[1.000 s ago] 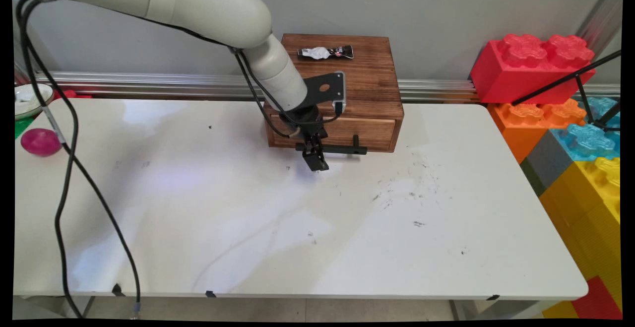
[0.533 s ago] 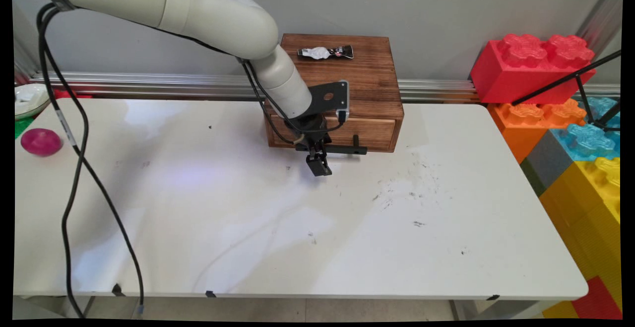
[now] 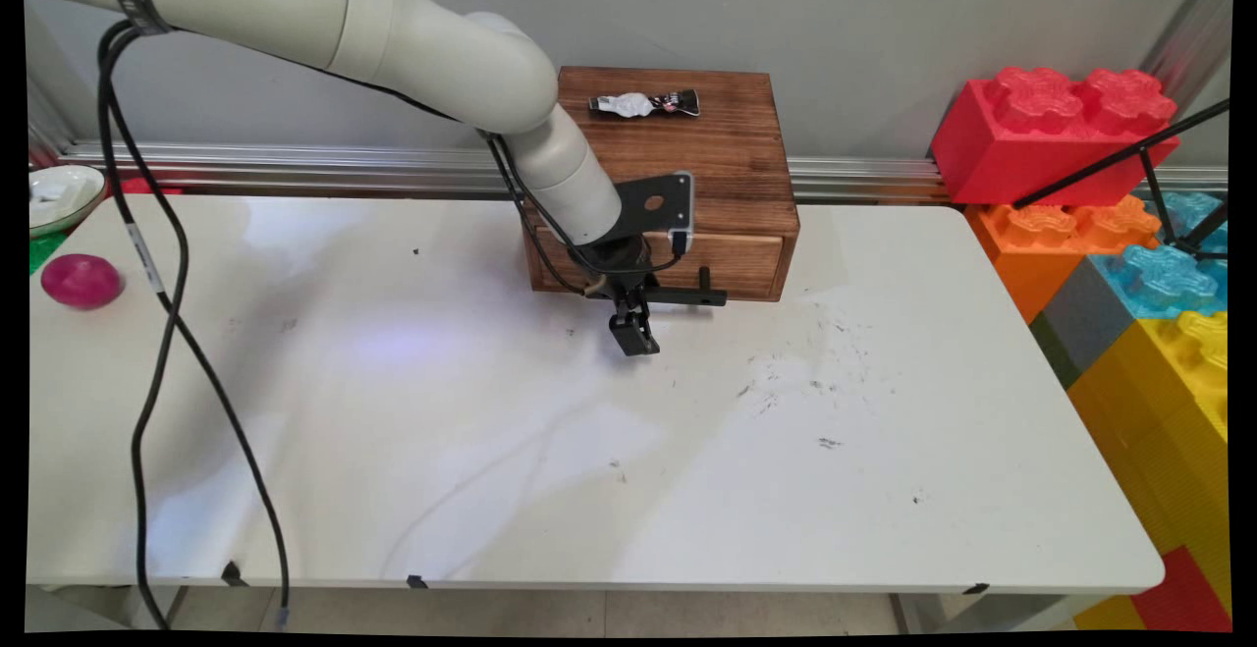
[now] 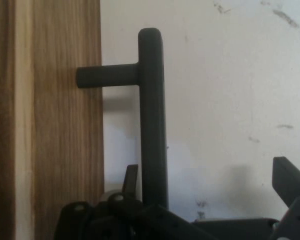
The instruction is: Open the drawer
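A brown wooden box (image 3: 707, 151) stands at the table's back edge, its drawer front (image 3: 727, 256) facing me. The drawer's black bar handle (image 3: 687, 297) sticks out on short posts. My gripper (image 3: 633, 335) points down just in front of the handle's left part, low over the white table (image 3: 491, 431). In the hand view the handle bar (image 4: 152, 115) runs upward beside the left finger (image 4: 131, 180), the right finger (image 4: 289, 182) stands far off to the right, and the wooden drawer front (image 4: 45, 120) fills the left. The gripper (image 4: 208, 175) is open and holds nothing.
A small black-and-white packet (image 3: 643, 104) lies on the box's top. A pink ball (image 3: 81, 281) and a white bowl (image 3: 59, 190) sit at the far left edge. Large toy blocks (image 3: 1129, 235) are stacked past the right edge. A black cable (image 3: 167, 352) hangs over the left side.
The arm has shifted slightly to the right and the gripper has come a little lower and rightward, along the front of the drawer handle. Nothing else has moved.
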Robot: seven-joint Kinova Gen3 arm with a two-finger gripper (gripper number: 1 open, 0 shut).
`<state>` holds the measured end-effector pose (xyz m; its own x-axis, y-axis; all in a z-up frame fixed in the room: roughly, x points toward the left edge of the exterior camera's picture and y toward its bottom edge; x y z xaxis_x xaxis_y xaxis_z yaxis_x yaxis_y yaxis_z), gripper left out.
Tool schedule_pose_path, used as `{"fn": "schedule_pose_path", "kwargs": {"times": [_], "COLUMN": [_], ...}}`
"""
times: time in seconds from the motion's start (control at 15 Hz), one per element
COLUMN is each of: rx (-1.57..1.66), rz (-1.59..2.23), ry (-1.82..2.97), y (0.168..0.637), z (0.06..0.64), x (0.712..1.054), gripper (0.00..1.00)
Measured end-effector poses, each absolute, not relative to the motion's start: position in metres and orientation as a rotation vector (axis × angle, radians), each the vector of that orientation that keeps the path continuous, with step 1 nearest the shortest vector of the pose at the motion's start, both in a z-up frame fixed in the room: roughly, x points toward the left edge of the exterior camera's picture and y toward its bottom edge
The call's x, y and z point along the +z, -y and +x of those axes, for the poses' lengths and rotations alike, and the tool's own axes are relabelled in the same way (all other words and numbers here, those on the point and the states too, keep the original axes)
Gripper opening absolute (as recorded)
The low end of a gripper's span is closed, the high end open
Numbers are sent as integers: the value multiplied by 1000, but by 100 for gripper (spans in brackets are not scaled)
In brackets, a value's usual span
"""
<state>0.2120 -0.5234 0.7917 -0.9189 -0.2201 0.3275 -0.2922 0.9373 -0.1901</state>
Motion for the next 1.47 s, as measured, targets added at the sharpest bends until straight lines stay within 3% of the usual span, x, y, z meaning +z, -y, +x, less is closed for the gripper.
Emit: {"fn": "schedule_pose_path", "kwargs": {"times": [0.73,1.47], "rx": [318,259], "rz": [379,410], "ry": [2783,2773], "y": [520,482], "z": [208,199], "x": [784,790], "gripper": [100,100]}}
